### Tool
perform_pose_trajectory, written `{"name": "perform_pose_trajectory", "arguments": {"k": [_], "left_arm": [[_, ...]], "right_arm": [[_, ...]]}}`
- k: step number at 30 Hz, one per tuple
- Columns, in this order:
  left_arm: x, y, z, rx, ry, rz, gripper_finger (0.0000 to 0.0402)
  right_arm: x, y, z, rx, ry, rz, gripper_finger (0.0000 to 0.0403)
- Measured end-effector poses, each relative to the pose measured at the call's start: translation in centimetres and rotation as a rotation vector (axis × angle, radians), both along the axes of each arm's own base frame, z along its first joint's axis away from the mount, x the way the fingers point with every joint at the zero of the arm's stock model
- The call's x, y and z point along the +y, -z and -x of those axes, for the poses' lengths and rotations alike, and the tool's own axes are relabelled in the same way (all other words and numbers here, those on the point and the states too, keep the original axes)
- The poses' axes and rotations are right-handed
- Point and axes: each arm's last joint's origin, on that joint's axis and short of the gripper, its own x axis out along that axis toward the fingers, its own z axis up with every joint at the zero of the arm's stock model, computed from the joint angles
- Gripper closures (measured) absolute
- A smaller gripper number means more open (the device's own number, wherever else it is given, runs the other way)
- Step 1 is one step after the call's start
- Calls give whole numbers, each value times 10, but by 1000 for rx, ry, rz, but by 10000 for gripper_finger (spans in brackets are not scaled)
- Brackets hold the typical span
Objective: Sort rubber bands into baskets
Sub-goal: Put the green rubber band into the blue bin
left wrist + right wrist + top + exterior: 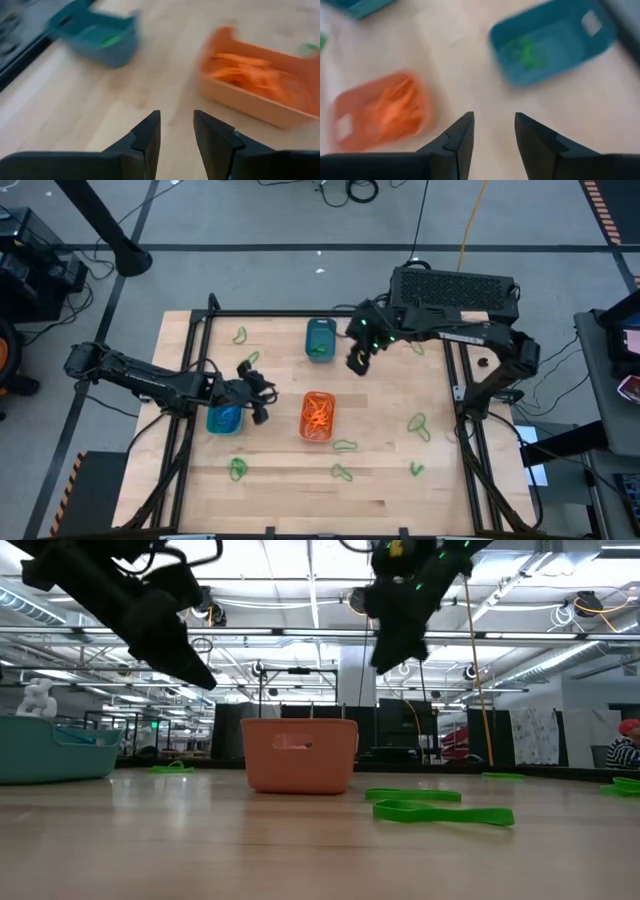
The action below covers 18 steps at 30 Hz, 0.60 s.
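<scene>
My left gripper (264,404) hovers open and empty (176,114) between the turquoise-blue basket (224,420) and the orange basket (317,416), which holds orange rubber bands (250,75). Raised just right of the dark teal basket (320,340), my right gripper (356,363) is also open and empty (494,116). Green bands (525,52) lie in the teal basket (550,45). Several green rubber bands lie loose on the table, among them one (345,445) near the orange basket and one (418,423) to the right.
A black frame rail (190,370) borders the wooden table on the left and another (462,395) on the right. More green bands lie at the far left (240,335) and near the front edge (237,470). Bare wood (300,500) stretches along the near edge.
</scene>
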Motion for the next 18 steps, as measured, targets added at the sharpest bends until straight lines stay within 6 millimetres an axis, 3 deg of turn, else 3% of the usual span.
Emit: {"name": "perform_pose_trajectory", "arguments": {"k": [3, 6, 9, 13, 18], "left_arm": [[12, 3, 4, 9, -174, 28, 277], [28, 5, 11, 133, -261, 31, 277], [50, -7, 15, 224, -347, 65, 277], [81, -20, 21, 275, -378, 143, 277], [112, -6, 30, 362, -396, 290, 277]], "right_arm": [[30, -7, 10, 76, -21, -62, 269], [63, -8, 12, 141, -70, -102, 269], [99, -8, 9, 148, -163, -87, 269], [148, -7, 1, 98, -272, 59, 269], [209, -8, 4, -39, -361, 212, 269]]}}
